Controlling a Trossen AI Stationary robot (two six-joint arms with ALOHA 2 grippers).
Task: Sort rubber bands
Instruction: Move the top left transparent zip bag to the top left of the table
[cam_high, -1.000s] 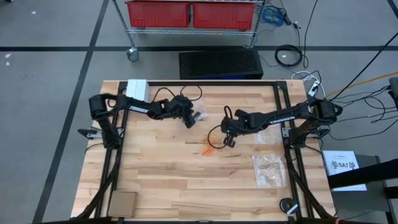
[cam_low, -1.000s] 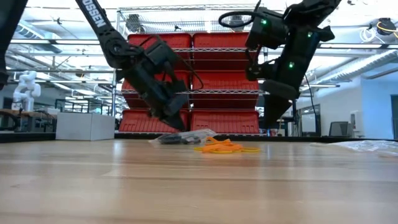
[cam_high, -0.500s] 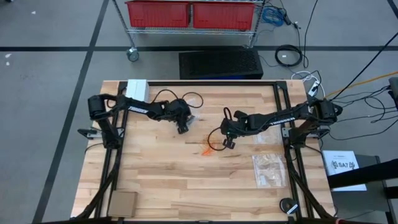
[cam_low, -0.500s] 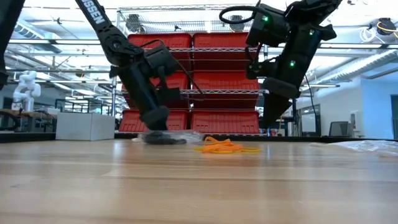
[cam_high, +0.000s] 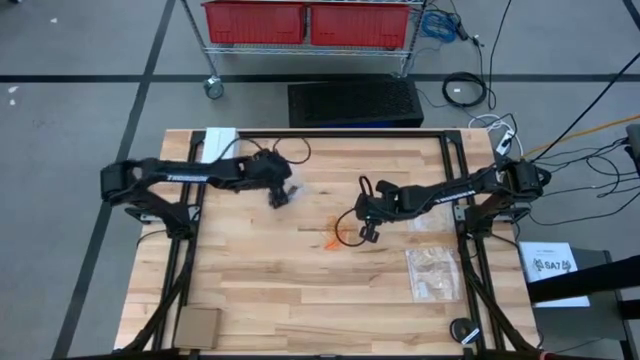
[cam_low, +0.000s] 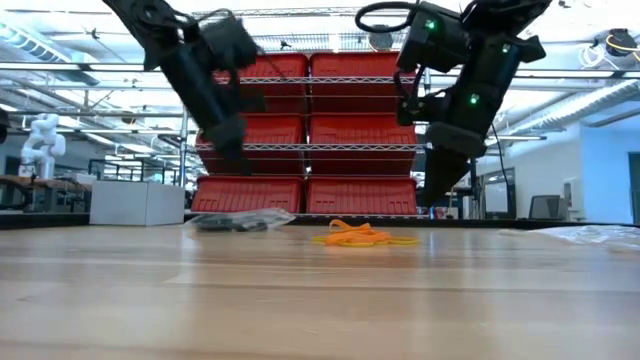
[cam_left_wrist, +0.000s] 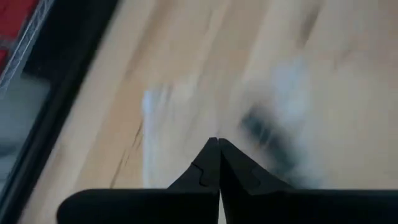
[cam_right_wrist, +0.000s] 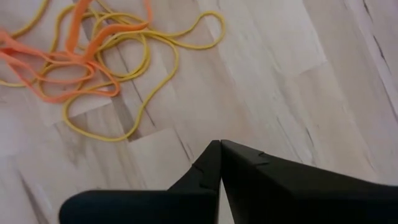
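A small clear bag with black rubber bands inside (cam_high: 291, 189) (cam_low: 236, 222) lies flat on the table. In the left wrist view the black bands (cam_left_wrist: 266, 134) are a blur. My left gripper (cam_high: 279, 200) (cam_low: 238, 168) (cam_left_wrist: 217, 142) is shut and hangs above the bag, clear of it. A loose pile of orange and yellow rubber bands (cam_high: 335, 240) (cam_low: 356, 235) (cam_right_wrist: 81, 62) lies mid-table. My right gripper (cam_high: 366, 232) (cam_low: 428, 198) (cam_right_wrist: 219, 143) is shut, above the table just right of that pile, touching nothing.
Two more clear bags (cam_high: 434, 272) (cam_high: 424, 221) lie near the table's right edge. A white box (cam_high: 220, 143) sits at the far left corner and a brown card (cam_high: 197, 325) at the near left. A black cable loop (cam_high: 346, 217) hangs by the right gripper. Black frame rails (cam_high: 340, 133) border the table.
My left gripper came down onto the bag of black bands, moved toward the table's left edge, then rose clear. The bag slid left along the table with it and now lies flat farther from the orange pile.
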